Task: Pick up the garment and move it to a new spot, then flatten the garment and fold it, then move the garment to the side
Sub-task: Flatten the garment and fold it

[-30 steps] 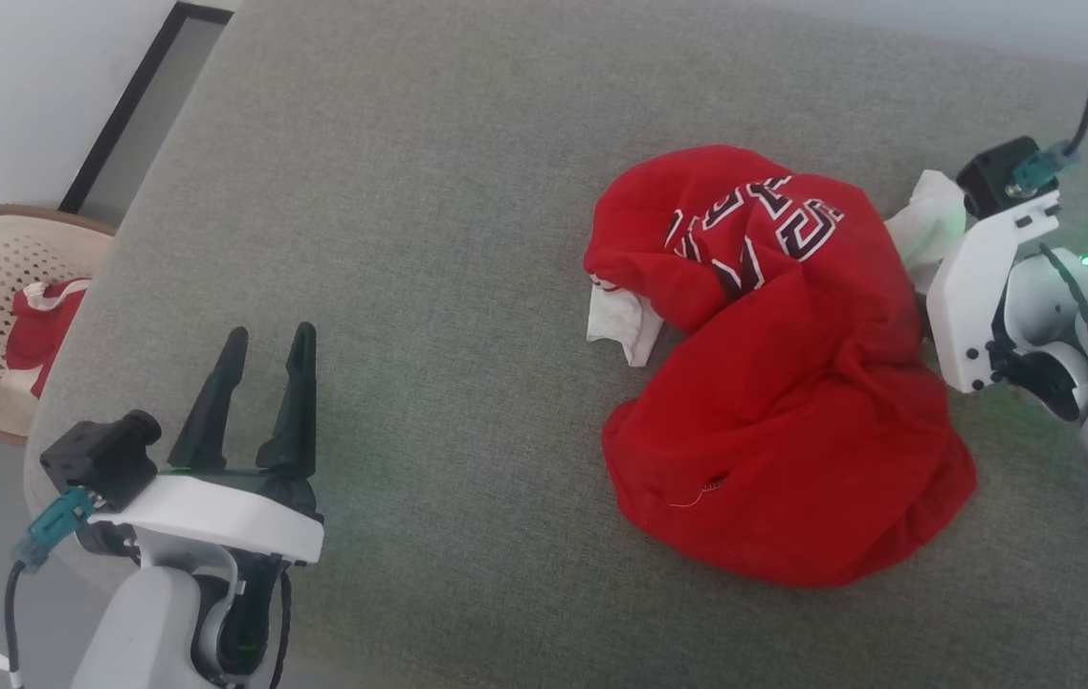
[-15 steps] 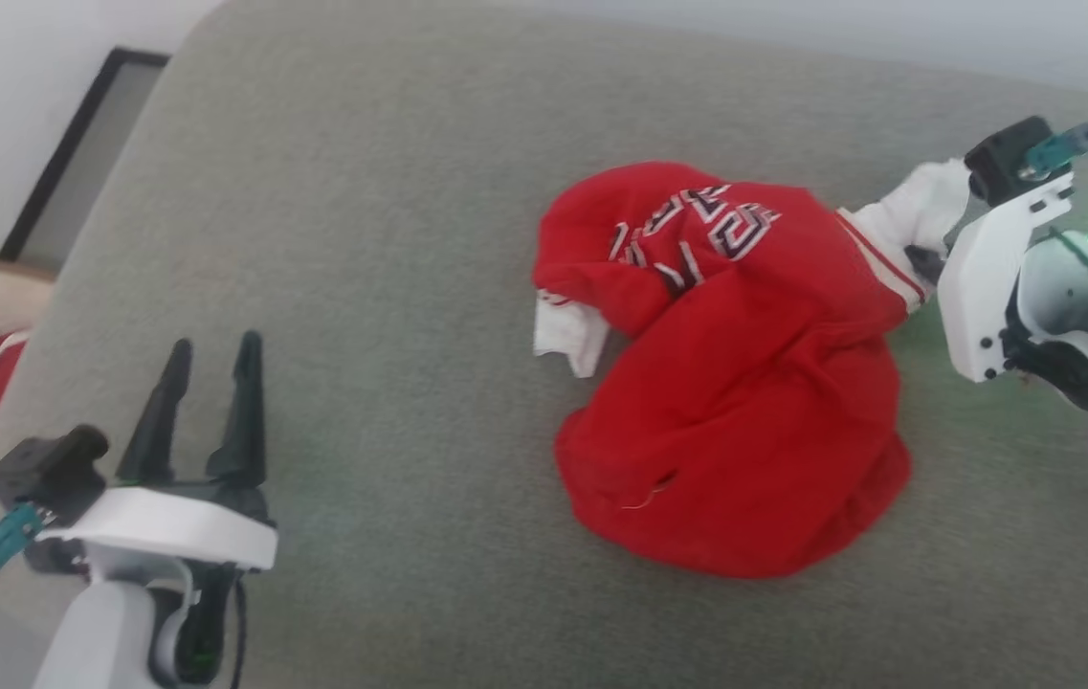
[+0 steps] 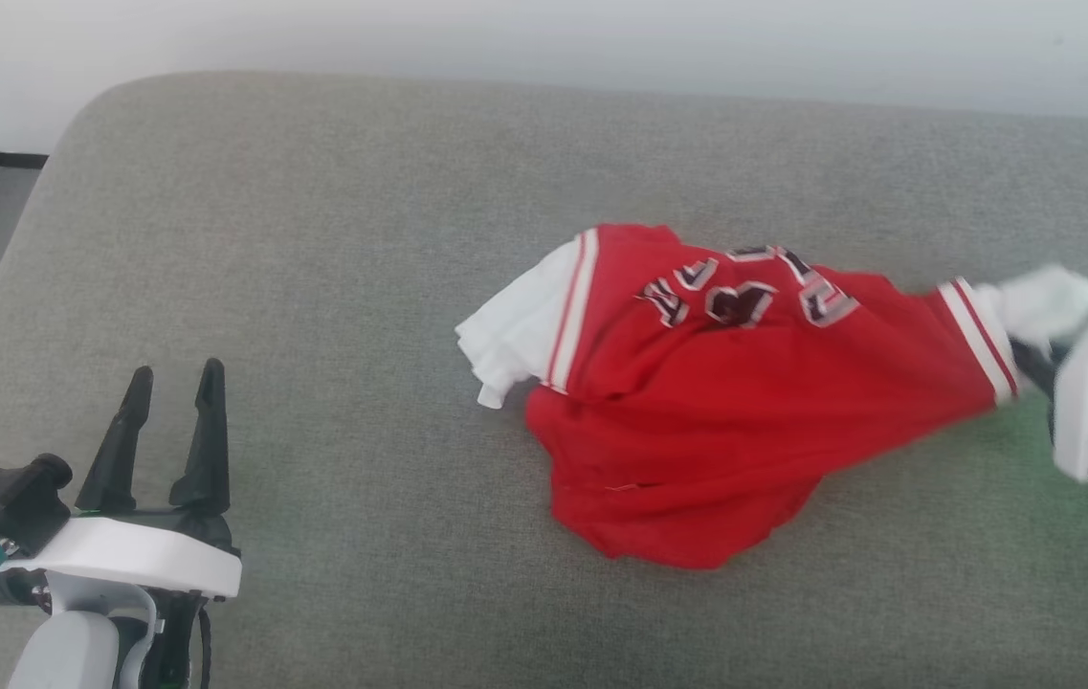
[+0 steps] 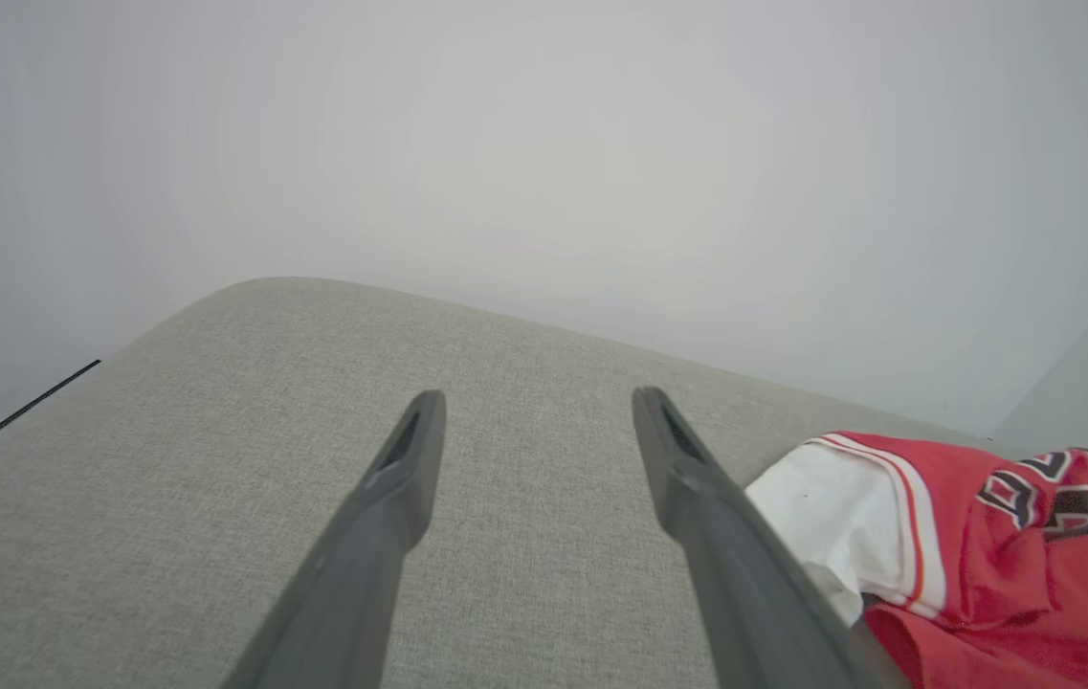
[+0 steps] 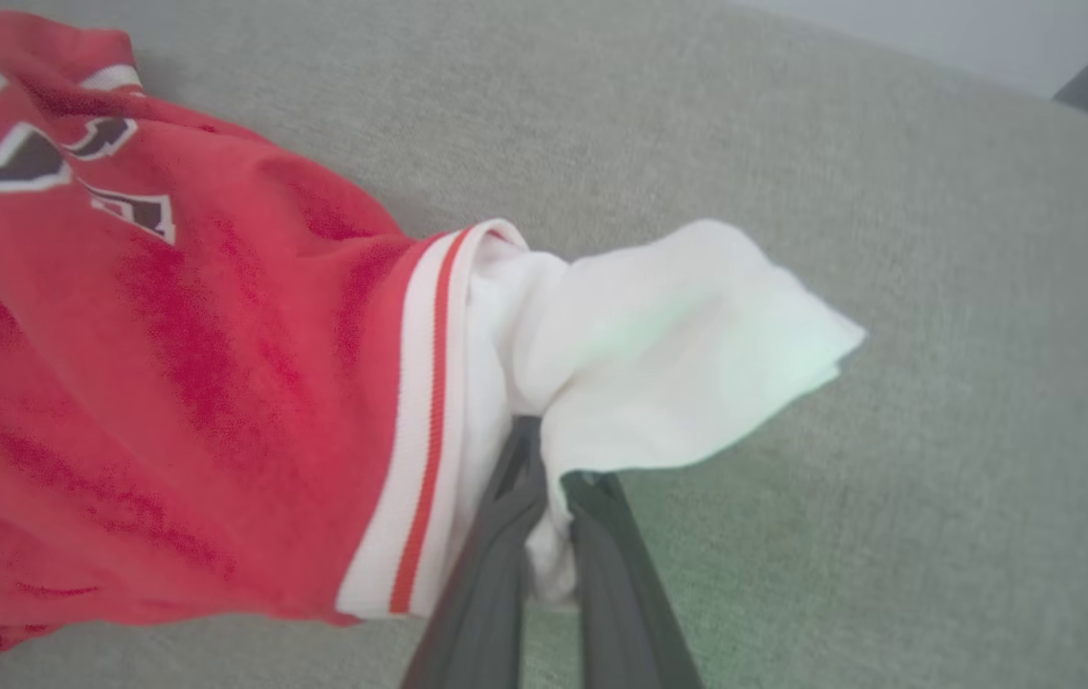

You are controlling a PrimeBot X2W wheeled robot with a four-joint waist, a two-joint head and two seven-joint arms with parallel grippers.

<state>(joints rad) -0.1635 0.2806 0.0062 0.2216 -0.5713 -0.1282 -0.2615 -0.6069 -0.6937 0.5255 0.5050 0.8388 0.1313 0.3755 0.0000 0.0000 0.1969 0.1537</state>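
**Head view:** A padded bench (image 3: 314, 239) covered in grey woven fabric stands before a pale wall. The garment (image 3: 725, 411), a small bright red jersey shirt, lies right of the middle. It is stretched sideways, with its lower part bunched in folds. Black-and-white lettering runs across the chest, creased and hard to read. Its free sleeve (image 3: 510, 335), white with red-and-white striped trim, lies crumpled on the fabric toward the robot's left. The pinched sleeve (image 3: 1041, 299) is drawn taut toward the right edge, where the blurred right hand (image 3: 1030, 362) grips it. The left hand (image 3: 175, 371) is at the lower left, well apart from the shirt, its two dark fingers spread.

**Left wrist view:** The left hand (image 4: 539, 397) holds its fingers apart over bare bench (image 4: 218, 459), with nothing between them. The garment (image 4: 984, 565) shows at the lower right, its free sleeve (image 4: 831, 507) just behind the right-side finger.

**Right wrist view:** The right hand (image 5: 548, 478) has its fingers pressed together on the pinched sleeve (image 5: 677, 335), close to the striped trim. The red body of the garment (image 5: 170, 383) spreads to this view's left across the bench (image 5: 888, 191).
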